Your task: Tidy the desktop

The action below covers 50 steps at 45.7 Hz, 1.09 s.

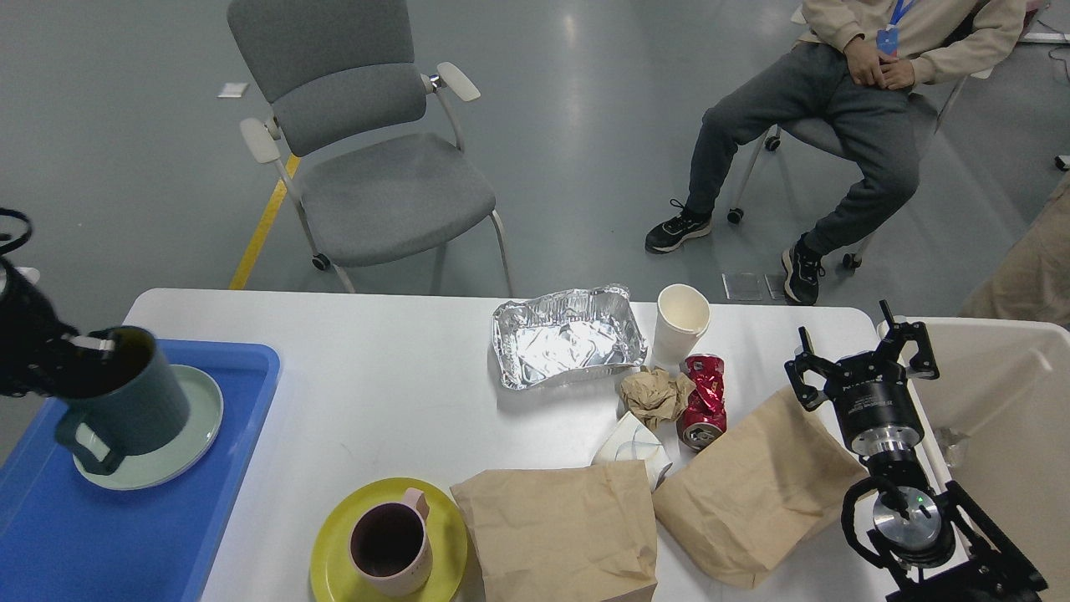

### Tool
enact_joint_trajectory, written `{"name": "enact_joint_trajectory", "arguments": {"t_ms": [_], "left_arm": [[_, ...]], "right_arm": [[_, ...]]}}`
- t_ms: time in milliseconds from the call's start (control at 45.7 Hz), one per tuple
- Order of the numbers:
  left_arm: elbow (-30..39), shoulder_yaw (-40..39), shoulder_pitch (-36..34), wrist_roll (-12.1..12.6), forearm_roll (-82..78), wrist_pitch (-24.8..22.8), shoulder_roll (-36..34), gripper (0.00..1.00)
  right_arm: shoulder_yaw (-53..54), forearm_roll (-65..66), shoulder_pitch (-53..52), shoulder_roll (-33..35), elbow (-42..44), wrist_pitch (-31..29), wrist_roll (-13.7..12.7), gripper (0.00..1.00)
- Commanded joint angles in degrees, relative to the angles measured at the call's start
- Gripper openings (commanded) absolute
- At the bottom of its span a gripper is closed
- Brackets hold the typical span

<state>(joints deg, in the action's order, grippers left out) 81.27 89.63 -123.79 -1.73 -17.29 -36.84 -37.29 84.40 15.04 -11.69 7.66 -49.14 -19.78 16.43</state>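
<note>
The white desktop carries trash and dishes. My left gripper is shut on the rim of a dark teal mug and holds it over the pale green plate in the blue tray; most of the arm is out of view at the left edge. My right gripper is open and empty, above the right end of the desktop, beside a brown paper bag.
A foil tray, paper cup, crushed red can, crumpled brown paper, white mask and a second paper bag lie mid-desk. A pink mug stands on a yellow plate. A cream bin stands right.
</note>
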Motion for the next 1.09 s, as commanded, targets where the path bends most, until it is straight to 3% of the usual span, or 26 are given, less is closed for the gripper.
{"name": "enact_joint_trajectory", "arguments": {"t_ms": [0, 197, 350, 437, 721, 1071], "left_arm": [[-9.3, -3.0, 9.1, 0.0, -6.3, -0.4, -7.8, 0.0], [-23.4, -17.0, 29.5, -0.1, -11.6, -0.6, -13.6, 0.0], [-29.8, -29.1, 43.1, -0.5, -16.7, 0.3, -16.0, 0.0], [-34.7, -35.7, 50.7, -2.3, -18.2, 0.8, -16.6, 0.0], [-41.1, -40.5, 59.0, -8.7, -19.6, 5.2, -16.3, 0.0], [-44.2, -44.5, 66.7, -9.0, -19.6, 8.9, -15.7, 0.0]], "right_arm": [[0.0, 0.0, 0.0, 0.0, 0.0, 0.0, 0.0, 1.0], [0.1, 0.0, 0.0, 0.0, 0.0, 0.0, 0.0, 1.0], [0.0, 0.0, 0.0, 0.0, 0.0, 0.0, 0.0, 1.0], [0.0, 0.0, 0.0, 0.0, 0.0, 0.0, 0.0, 1.0], [0.1, 0.0, 0.0, 0.0, 0.0, 0.0, 0.0, 1.0], [0.0, 0.0, 0.0, -0.1, 0.0, 0.0, 0.0, 1.0]]}}
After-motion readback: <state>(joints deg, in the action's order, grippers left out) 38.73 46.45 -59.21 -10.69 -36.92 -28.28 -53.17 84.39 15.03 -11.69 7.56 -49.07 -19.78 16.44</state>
